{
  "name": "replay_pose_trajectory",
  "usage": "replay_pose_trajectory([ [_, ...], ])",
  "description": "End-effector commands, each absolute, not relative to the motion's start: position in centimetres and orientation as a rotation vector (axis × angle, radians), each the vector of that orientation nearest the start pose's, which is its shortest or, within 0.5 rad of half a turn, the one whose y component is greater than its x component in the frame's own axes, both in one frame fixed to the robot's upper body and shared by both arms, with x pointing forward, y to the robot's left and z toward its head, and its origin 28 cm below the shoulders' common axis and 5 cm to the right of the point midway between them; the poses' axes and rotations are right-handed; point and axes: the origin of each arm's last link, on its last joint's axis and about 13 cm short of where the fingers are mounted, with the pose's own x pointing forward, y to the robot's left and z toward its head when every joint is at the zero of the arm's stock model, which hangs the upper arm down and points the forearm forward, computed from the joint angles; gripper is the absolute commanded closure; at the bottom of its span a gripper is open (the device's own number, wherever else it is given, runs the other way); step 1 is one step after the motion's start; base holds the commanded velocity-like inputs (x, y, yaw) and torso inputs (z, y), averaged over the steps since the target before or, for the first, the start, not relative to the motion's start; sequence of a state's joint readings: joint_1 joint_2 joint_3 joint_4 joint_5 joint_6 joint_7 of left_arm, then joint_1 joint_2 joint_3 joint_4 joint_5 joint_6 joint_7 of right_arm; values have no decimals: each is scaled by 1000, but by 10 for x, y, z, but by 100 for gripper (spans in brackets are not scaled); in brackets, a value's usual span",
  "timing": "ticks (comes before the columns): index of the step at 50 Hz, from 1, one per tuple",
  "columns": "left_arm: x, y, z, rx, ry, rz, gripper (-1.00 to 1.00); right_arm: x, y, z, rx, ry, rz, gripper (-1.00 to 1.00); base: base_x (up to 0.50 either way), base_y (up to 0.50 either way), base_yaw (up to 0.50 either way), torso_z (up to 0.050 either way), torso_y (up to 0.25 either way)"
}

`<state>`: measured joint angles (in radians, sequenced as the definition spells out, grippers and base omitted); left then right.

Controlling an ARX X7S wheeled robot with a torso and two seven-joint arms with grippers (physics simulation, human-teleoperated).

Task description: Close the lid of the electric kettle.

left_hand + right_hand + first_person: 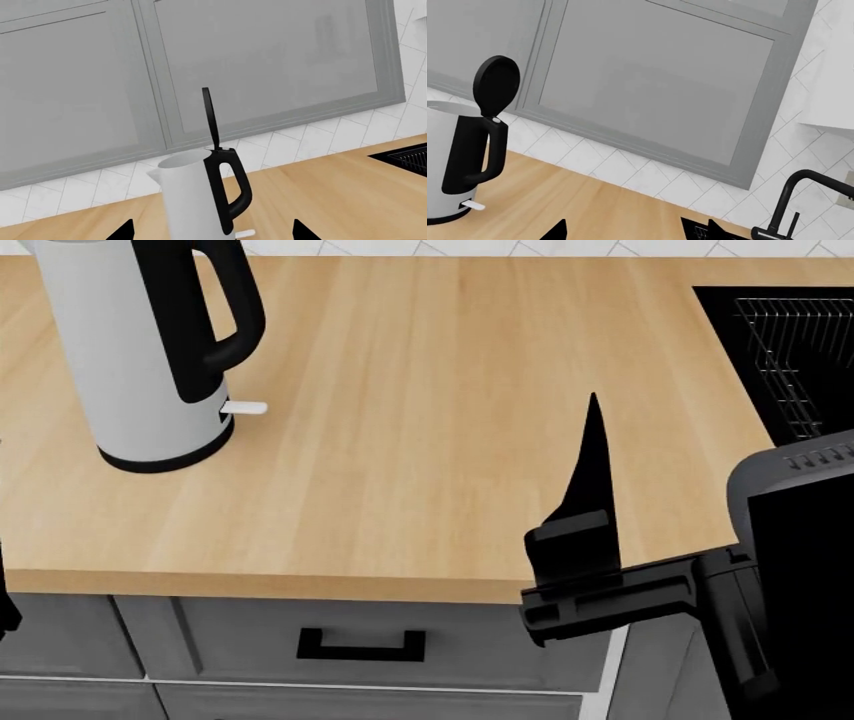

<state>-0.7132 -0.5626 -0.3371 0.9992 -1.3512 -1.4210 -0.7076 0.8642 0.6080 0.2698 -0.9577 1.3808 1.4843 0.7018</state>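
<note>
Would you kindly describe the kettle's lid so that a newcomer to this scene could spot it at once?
On the wooden countertop, below the grey wall cabinets, stands the light grey electric kettle. At the top of its black handle the lid is hinged: a round, flat black disc standing upright, wide open, the only thing rising above the kettle's rim.

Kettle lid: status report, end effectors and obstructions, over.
Lid upright, open, hinged above the handle of the electric kettle. Right end effector off the kettle, empty, jaw state unclear. Left end effector open, short of kettle. Countertop between unobstructed.
</note>
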Motion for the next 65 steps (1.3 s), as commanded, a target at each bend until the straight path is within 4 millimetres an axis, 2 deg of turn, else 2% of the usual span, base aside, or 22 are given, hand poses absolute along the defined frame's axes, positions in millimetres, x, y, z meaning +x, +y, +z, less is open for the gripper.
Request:
replay_pose_trajectory([
  [1, 168, 252, 260, 228, -256, -61, -100, 172, -147, 280, -330, -286, 86, -100, 0, 0, 0, 0, 0],
  [12, 169, 251, 258, 227, -246, -70, -100, 172, -146, 280, -348, -298, 94, -100, 0, 0, 0, 0, 0],
  [32, 169, 252, 256, 227, -241, -62, -100, 171, -148, 285, -298, -322, 68, -100, 82, 500, 0, 0, 0],
  [33, 169, 252, 256, 229, -241, -63, -100, 171, -147, 284, -344, -318, 57, -100, 78, 500, 0, 0, 0],
  [38, 170, 252, 256, 230, -239, -61, -100, 171, -149, 285, -299, -323, 52, -100, 81, 500, 0, 0, 0],
  [48, 169, 252, 254, 224, -234, -61, -100, 171, -147, 286, -323, -337, 51, -100, 0, 17, 0, 0, 0],
  [65, 168, 253, 254, 221, -236, -64, -100, 170, -139, 285, -380, -351, 66, -100, 493, 0, 0, 0, 0],
])
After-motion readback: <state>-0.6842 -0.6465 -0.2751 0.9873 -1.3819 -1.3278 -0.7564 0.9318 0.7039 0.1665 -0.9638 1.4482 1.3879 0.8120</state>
